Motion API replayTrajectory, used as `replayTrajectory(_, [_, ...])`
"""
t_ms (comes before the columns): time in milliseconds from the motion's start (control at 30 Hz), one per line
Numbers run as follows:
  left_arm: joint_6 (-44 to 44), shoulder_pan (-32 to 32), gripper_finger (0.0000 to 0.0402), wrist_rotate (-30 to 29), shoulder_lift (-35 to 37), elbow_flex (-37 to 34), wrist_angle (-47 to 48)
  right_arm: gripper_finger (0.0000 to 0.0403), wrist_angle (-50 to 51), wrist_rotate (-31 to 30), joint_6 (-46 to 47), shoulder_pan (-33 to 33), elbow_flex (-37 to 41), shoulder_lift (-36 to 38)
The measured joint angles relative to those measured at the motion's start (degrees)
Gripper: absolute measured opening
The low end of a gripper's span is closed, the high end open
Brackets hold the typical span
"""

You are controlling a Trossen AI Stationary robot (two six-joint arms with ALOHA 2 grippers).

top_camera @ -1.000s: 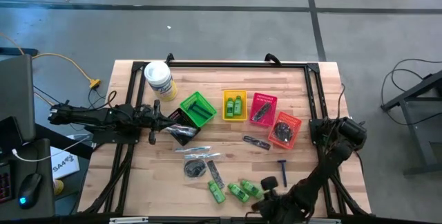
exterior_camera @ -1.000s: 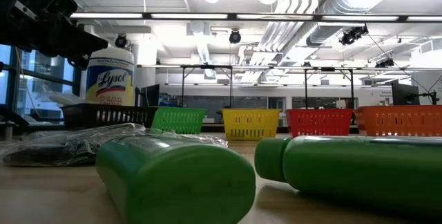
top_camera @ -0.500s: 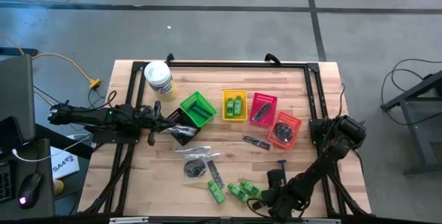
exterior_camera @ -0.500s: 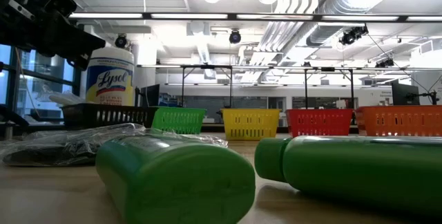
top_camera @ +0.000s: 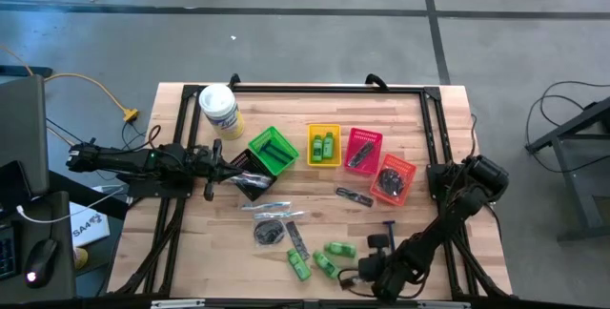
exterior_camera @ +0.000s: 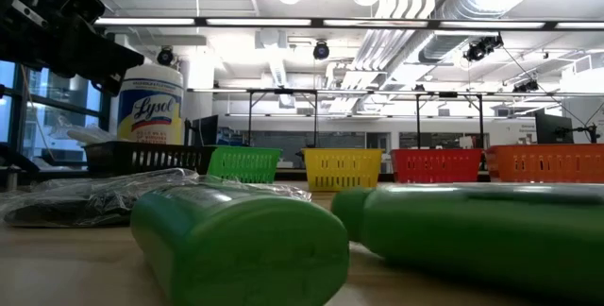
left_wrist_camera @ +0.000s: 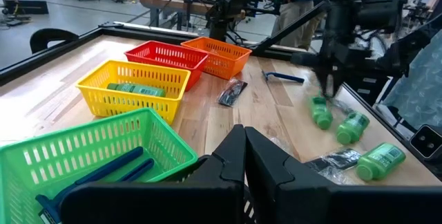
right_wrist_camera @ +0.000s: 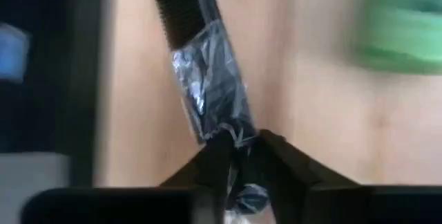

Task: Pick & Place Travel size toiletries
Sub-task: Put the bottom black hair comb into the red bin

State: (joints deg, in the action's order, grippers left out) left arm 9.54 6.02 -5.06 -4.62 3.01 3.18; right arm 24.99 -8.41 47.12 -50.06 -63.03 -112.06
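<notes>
Three bright green mini bottles (top_camera: 324,263) lie near the table's near edge and loom large in the low view (exterior_camera: 241,245). Beside them are a blue razor (top_camera: 389,226), a dark comb (top_camera: 297,242) and a round dark packet (top_camera: 269,233). My right gripper (top_camera: 360,273) is low at the near edge, just right of the bottles. Its fingers are almost together on a clear-wrapped dark comb (right_wrist_camera: 207,86). My left gripper (left_wrist_camera: 245,148) is shut and hovers by the black basket (top_camera: 250,183). My right gripper pinches the clear-wrapped comb by its wrapper end (right_wrist_camera: 233,126) between the two fingers. The comb stretches away from the fingertips, along them. It still lies on the wood.
Green (top_camera: 273,150), yellow (top_camera: 324,144), red (top_camera: 363,150) and orange (top_camera: 394,177) baskets stand in a row mid-table, and the white tub (top_camera: 218,107) is at the far left. Another comb (top_camera: 355,196) lies below the red basket. A black frame rail (top_camera: 324,88) borders the table.
My right gripper has shifted a little toward the far edge. The green bottle nearest it has slid away from the other two toward the far edge, and in the low view it now looks larger and lies further left.
</notes>
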Motion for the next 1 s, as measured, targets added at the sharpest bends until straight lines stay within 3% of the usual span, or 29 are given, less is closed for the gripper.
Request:
replayTrajectory(100, [-0.02,0.00,0.0000,0.01,0.00,0.00,0.00,0.0026,-0.60,0.90,0.79,-0.02,-0.06,-0.08])
replayTrajectory(200, [-0.04,0.00,0.0000,0.00,-0.02,-0.02,0.02,0.0007,-0.69,2.68,0.06,-0.09,-0.06,-0.04])
replayTrajectory(367, [-0.04,0.00,0.0000,0.02,-0.02,-0.02,0.02,0.0003,0.05,4.61,-1.69,-0.17,-0.05,0.99])
replayTrajectory(1000, [-0.04,0.00,0.0000,0.02,-0.02,-0.02,0.28,0.0002,4.76,-1.99,-6.71,-0.06,-0.52,9.58])
